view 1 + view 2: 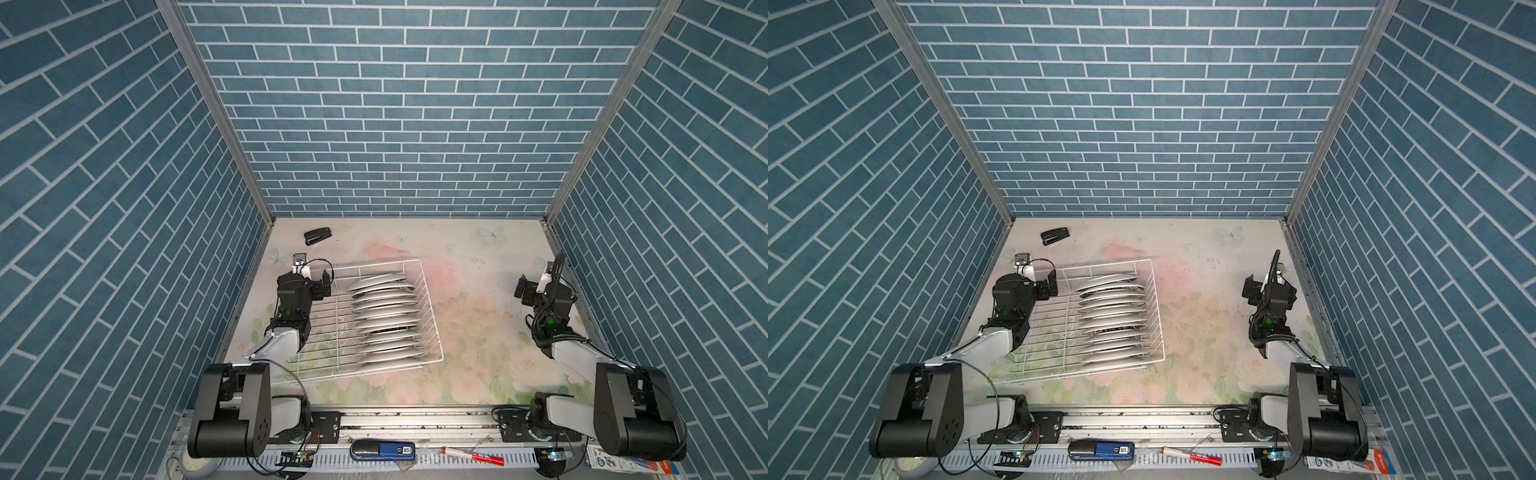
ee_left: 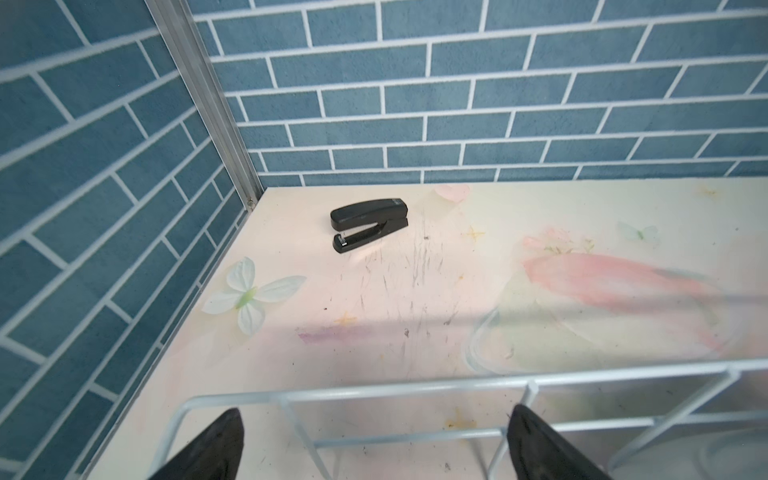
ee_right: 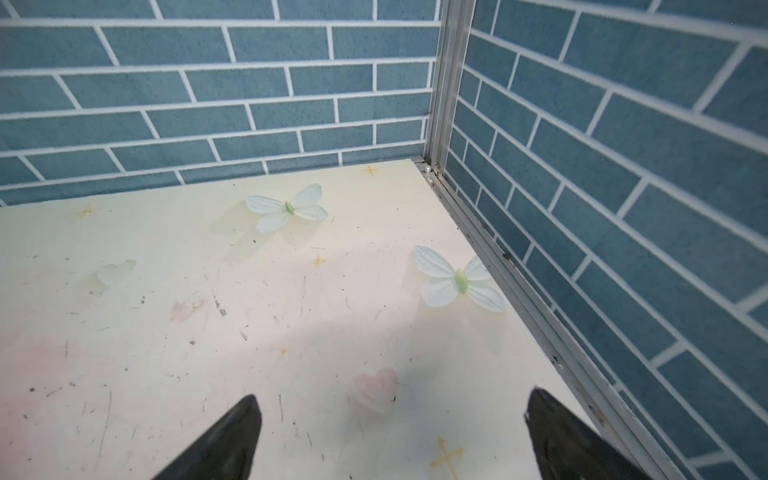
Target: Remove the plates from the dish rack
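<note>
The dish rack [image 1: 374, 264] [image 1: 1100, 264], a white wire basket, sits left of centre on the floral table in both top views. A row of several white plates [image 1: 384, 316] [image 1: 1113, 316] stands edge-on along its right half. My left gripper [image 1: 322, 282] [image 1: 1048, 284] hovers at the rack's far left corner. In the left wrist view it is open [image 2: 376, 415], its fingers straddling the rack's rim [image 2: 374, 388] with nothing between them. My right gripper [image 1: 524, 289] [image 1: 1252, 289] is open [image 3: 393, 397] over bare table near the right wall, far from the rack.
A black stapler [image 1: 317, 235] [image 2: 369, 224] lies near the back left corner. Blue brick walls close in three sides. On the front rail lie a blue-black device [image 1: 382, 450] and a red marker [image 1: 473, 456]; a round clock [image 1: 195, 461] sits front left.
</note>
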`<state>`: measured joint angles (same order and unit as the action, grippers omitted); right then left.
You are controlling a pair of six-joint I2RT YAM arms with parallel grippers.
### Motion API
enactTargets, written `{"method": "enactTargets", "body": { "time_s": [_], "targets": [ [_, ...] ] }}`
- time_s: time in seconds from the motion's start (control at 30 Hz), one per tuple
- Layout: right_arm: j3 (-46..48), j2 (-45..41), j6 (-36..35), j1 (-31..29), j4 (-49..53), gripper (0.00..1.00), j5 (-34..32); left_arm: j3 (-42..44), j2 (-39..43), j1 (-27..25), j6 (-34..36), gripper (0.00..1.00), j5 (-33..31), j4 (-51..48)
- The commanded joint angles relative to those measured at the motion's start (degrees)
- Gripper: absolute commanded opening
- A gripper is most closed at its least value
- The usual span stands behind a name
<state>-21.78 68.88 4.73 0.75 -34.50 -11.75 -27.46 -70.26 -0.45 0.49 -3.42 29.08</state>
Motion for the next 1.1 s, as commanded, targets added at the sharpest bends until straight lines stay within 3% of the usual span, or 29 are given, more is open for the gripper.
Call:
{"method": "enactTargets", "body": {
  "time_s": [0.0, 0.13, 0.23, 0.4, 0.53, 0.67, 0.73, 0.87, 1.07],
  "targets": [
    [-4.38, -3.95, 2.41, -0.20, 12.06, 0.99, 1.80, -2.06, 3.66, 0.01, -3.39, 0.99, -1.82, -11.26],
    [-8.56, -8.76, 5.89, -0.14, 25.15, 0.99, 3.57, -7.99, 6.02, -0.01, -10.60, 0.99, -1.44, -27.71],
    [-11.07, -11.93, 9.28, -0.15, 32.36, 0.99, 8.66, -12.26, 7.09, 0.01, -13.35, 0.99, 4.33, -38.35],
    [-18.13, -13.92, 15.52, -0.32, 46.06, 0.99, 16.37, -13.58, 13.09, 0.01, -19.26, 0.99, 6.50, -46.30],
    [-24.03, -12.48, 17.72, -2.56, 52.86, 0.96, 23.59, -13.98, 17.70, 0.01, -21.86, 0.99, 3.39, -53.72],
    [-33.31, -6.55, 14.84, -10.37, 61.91, 0.94, 24.74, -16.15, 20.66, 0.01, -28.05, 0.99, -1.83, -61.19],
    [-37.86, -2.16, 13.29, -15.69, 64.98, 0.94, 25.18, -17.30, 20.99, 0.01, -31.24, 0.99, -1.36, -63.85],
    [-44.86, 6.76, 11.71, -24.12, 66.84, 0.91, 26.23, -19.55, 19.40, 0.01, -32.70, 0.99, -0.55, -69.25],
    [-53.68, 18.48, 10.56, -32.28, 67.66, 0.87, 24.89, -18.36, 18.20, 0.01, -32.11, 0.99, 1.15, -69.21]
  ]
}}
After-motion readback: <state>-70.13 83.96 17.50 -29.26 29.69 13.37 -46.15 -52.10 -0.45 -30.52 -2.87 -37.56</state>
